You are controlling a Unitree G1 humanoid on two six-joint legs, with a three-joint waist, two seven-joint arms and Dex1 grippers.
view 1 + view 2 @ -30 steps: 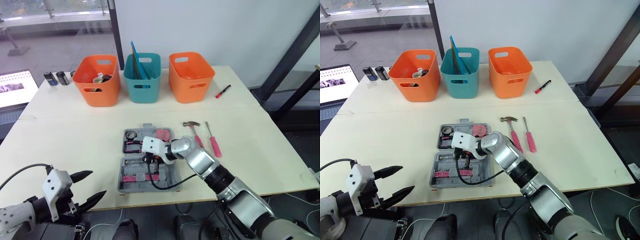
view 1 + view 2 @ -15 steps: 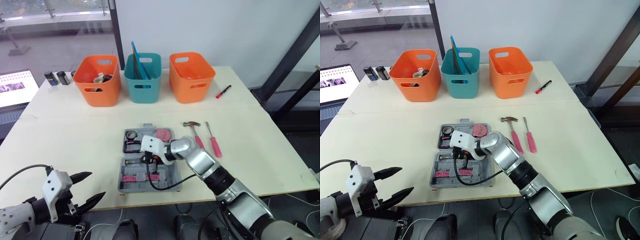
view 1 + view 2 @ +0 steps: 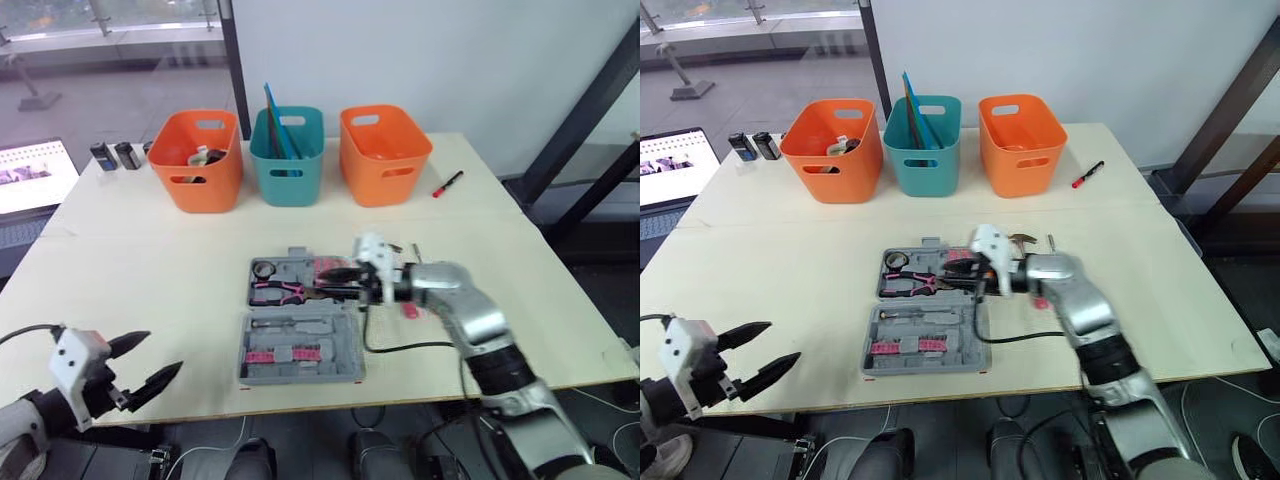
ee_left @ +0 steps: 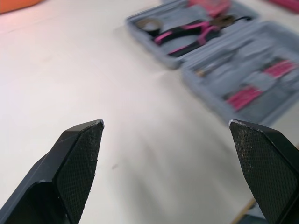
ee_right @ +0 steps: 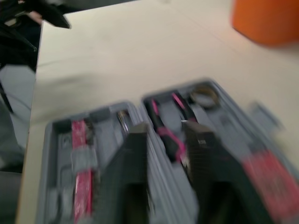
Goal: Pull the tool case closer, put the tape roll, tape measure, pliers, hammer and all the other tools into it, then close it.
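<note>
Packing looks about half done. Case point(image 3: 340, 330) lies open near the front edge of the table point(image 3: 150, 260), so the pull looks finished. Its far half holds the tape roll point(image 3: 263, 269) in the left corner, the pliers point(image 3: 280, 290) lying across in front of it, and a pink block point(image 3: 326, 265) at the right end, probably the tape measure. The near half carries small pink-banded pieces in their slots, too blurred to name.

Left to do: the hammer point(image 3: 1020, 239) and the screwdriver point(image 3: 1048, 241) lie on the table just right of the case, partly hidden behind the right arm. Both need to go in, and then the case has to be shut.

Right arm reaches in from the right, its forearm crossing over those two tools. The right gripper point(image 3: 335, 275) points left, low over the right end of the far half, near the pliers' nose. Its jaws stand narrowly apart, and the wrist view shows nothing between them.

Left gripper point(image 3: 163, 351) hangs over the front-left part of the table, well apart from the case, with its jaws wide and empty. It points across the tabletop toward the case
</note>
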